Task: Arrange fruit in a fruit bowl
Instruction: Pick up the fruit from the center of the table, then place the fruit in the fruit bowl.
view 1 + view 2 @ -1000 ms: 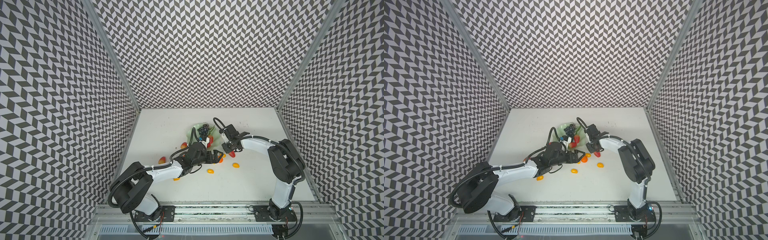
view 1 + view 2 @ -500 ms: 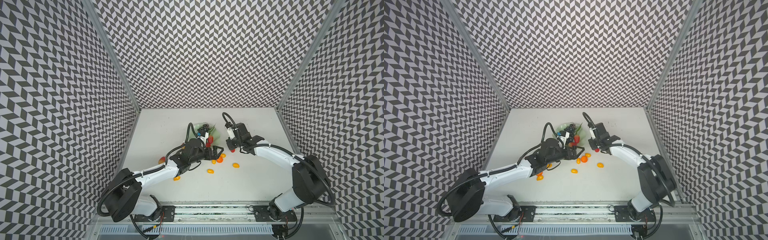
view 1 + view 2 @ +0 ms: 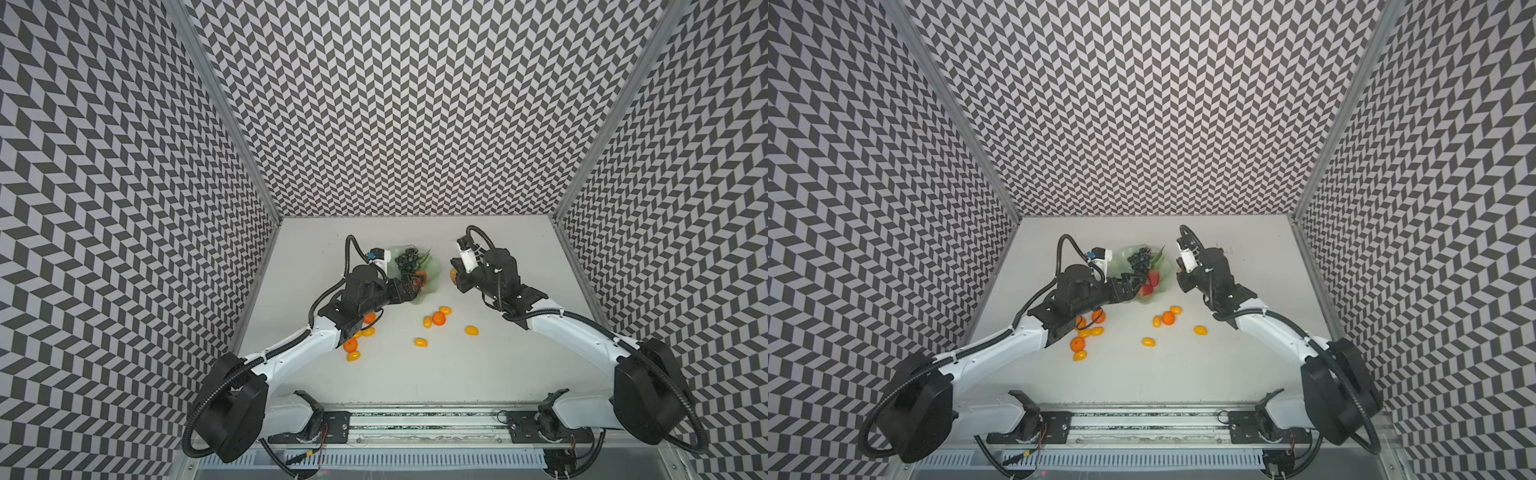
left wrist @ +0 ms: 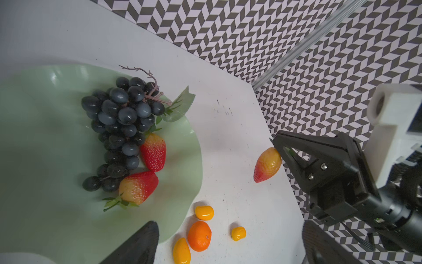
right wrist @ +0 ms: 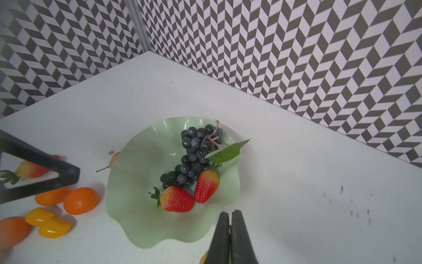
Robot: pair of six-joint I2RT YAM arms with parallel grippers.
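The right gripper (image 5: 230, 217) has its jaws clamped together on the green cap of a red-and-yellow toy strawberry (image 4: 266, 165), just beside the glossy mint-green bowl with a wavy rim (image 5: 137, 217). The left gripper (image 3: 1136, 286) hangs over the bowl's near edge, jaws wide apart and empty. In the bowl lie a dark blue-black grape bunch (image 5: 196, 153) and two red strawberries (image 5: 175, 198). Round orange tangerines (image 3: 439, 318) and oval yellow kumquats (image 3: 471, 330) are scattered on the white bench (image 3: 457, 374).
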